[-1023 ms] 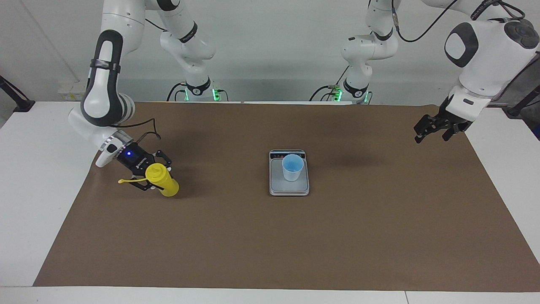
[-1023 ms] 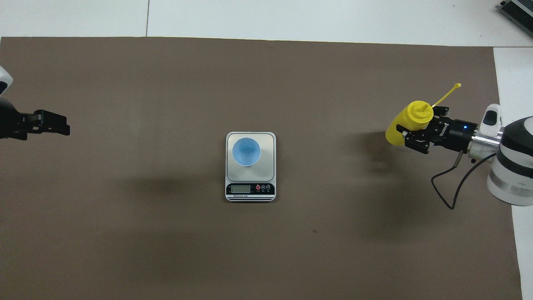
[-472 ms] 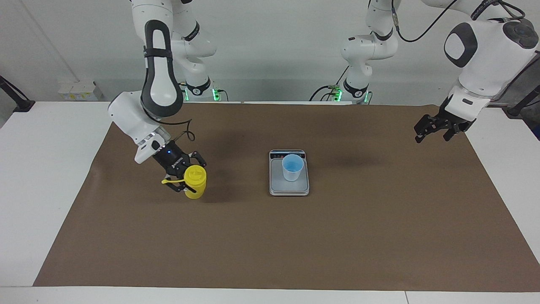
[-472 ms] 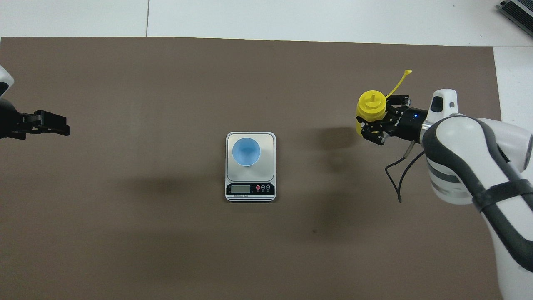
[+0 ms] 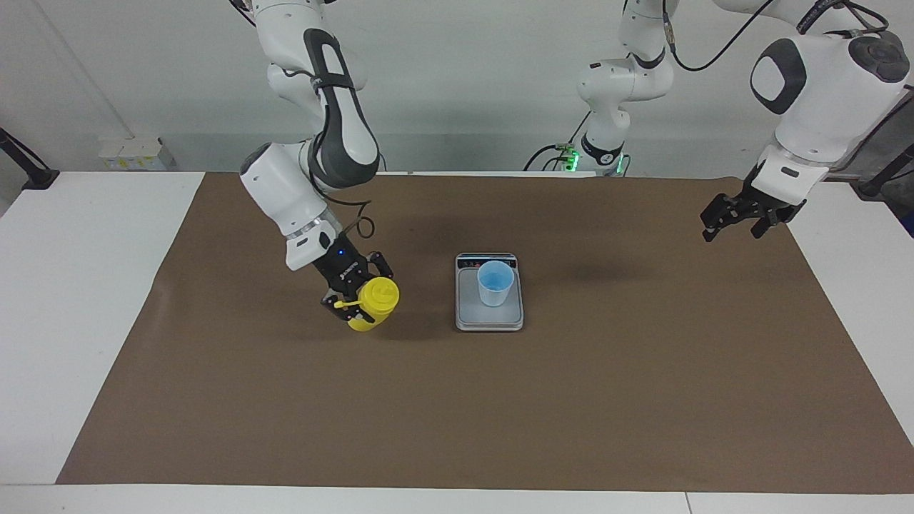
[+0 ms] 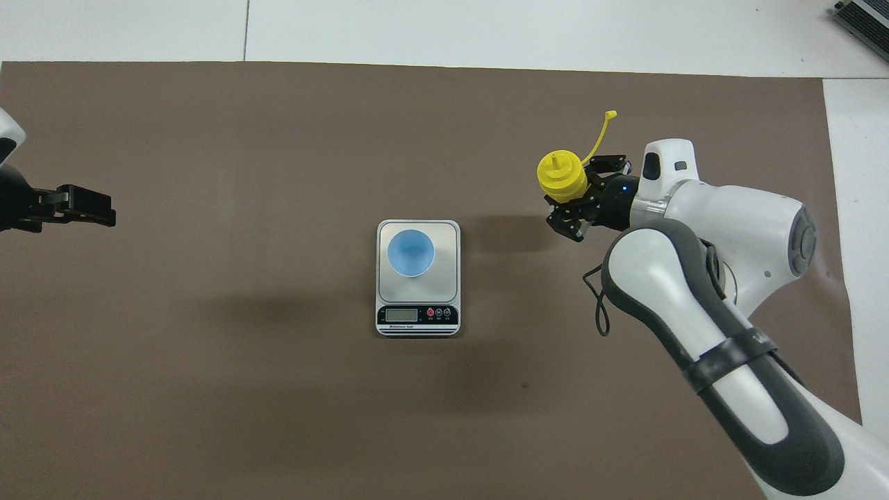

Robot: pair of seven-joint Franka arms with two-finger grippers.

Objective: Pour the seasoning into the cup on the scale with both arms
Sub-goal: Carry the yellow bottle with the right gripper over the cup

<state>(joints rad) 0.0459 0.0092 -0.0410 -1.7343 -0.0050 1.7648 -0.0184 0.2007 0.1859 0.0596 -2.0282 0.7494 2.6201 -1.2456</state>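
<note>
You get the grey-white wall and the two arm bases with green lights only from the facing view; the overhead view alone lets you read the scale's dark display strip, which lies on its edge nearest the robots. A large brown paper mat [image 5: 457, 400] covers most of the bench. The white right arm reaches in over the mat, and its black right gripper [image 5: 355, 296] is clamped around the small bright yellow plastic squeeze bottle [image 5: 375, 303], held in the air over bare mat toward the right arm's end of the bench, beside the scale but apart from it. The bottle's long axis is tilted, ribbed nozzle cap uppermost and leaning toward the scale, its thin strap sticking out away from the scale. The black left gripper [image 5: 730, 220] waits with fingers spread wide over the mat's edge at the left arm's end. The flat silver-grey rectangular scale [image 5: 489, 318] sits mid-mat, and the small light blue tapered plastic cup [image 5: 495, 283] stands upright on its plate.
</note>
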